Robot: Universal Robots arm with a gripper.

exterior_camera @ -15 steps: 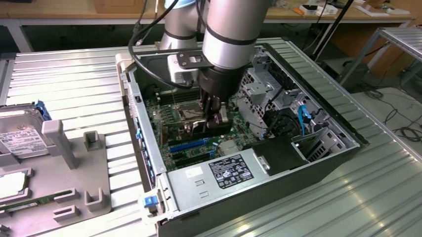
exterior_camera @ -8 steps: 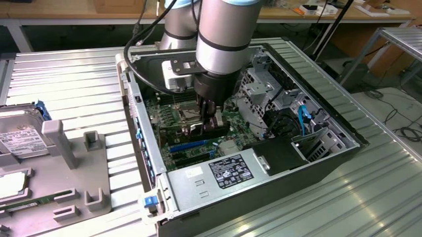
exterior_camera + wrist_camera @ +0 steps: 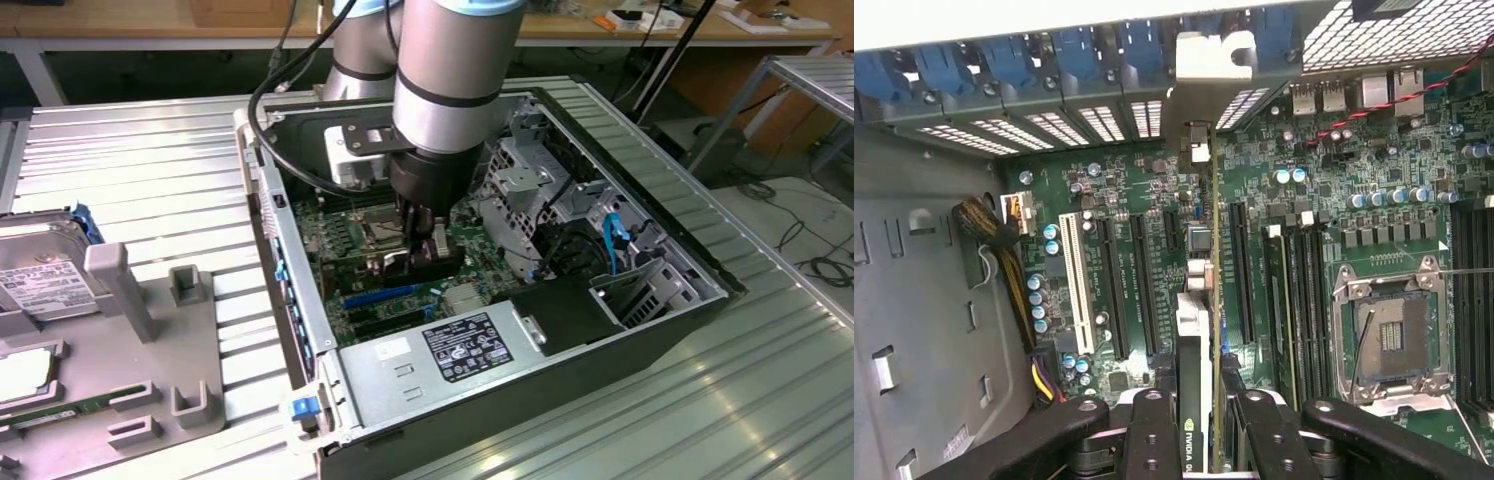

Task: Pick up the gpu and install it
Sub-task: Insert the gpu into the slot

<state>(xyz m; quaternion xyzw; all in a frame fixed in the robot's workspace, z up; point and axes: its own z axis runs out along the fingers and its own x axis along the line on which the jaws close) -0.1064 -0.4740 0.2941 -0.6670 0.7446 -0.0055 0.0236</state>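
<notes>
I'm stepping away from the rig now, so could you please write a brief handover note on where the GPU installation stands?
Gripper: shut on the gpu, gripping its upper edge, inside the open computer case.
Gpu: held on edge over the motherboard, lined up along the expansion slots, its bracket end toward the rear slot openings.
Done: gpu picked up and brought into the case.
Left: the pictures do not show whether it is seated in a slot, and it is not yet released.
</notes>
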